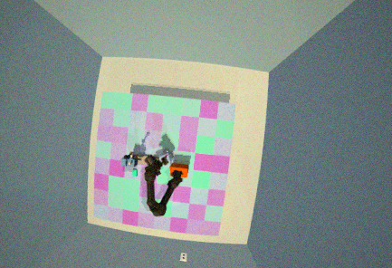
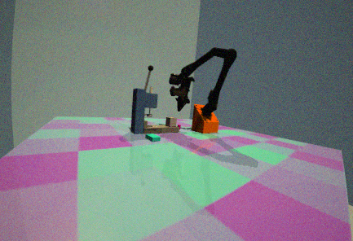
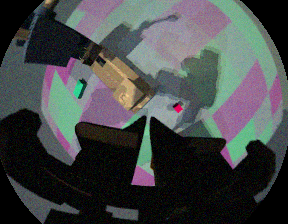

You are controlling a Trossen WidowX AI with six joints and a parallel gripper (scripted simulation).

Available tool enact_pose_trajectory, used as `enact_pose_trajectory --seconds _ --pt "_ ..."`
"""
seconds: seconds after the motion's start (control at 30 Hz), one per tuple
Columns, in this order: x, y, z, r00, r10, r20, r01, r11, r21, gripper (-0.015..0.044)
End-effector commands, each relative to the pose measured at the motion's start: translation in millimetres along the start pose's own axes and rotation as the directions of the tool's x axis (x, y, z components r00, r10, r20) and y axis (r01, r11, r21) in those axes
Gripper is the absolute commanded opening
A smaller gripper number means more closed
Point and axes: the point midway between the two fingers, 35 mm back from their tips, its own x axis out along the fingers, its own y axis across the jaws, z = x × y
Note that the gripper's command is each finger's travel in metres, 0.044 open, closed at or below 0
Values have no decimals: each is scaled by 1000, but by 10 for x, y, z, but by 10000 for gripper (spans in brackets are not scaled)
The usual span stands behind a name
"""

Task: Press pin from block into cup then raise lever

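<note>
Block (image 2: 171, 121) (image 3: 130, 96) sits upright on outer end of press bed (image 1: 141, 159) (image 2: 161, 130) (image 3: 109, 74), well apart from the press column (image 2: 138, 111), top face up; sides roughly in line w/ bed's length. Looks near-cubic, so can't tell a long axis. It's below claw (image 1: 164, 160) (image 2: 181, 109) (image 3: 148, 118), slightly to press side, not touching. Claw narrow, nothing btwn fingers. Lever (image 2: 147, 79) up.
</note>
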Motion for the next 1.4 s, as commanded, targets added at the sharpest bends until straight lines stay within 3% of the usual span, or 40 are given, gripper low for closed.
enact_pose_trajectory --seconds 0.0,0.1,0.8,1.37 --pt "190 23 -56 965 209 158 -37 705 -708 30" --pt "226 29 -90 950 253 182 3 577 -817 30" --pt "233 27 -91 950 253 182 3 577 -817 30" --pt "660 -46 -134 949 256 182 1 577 -817 30"
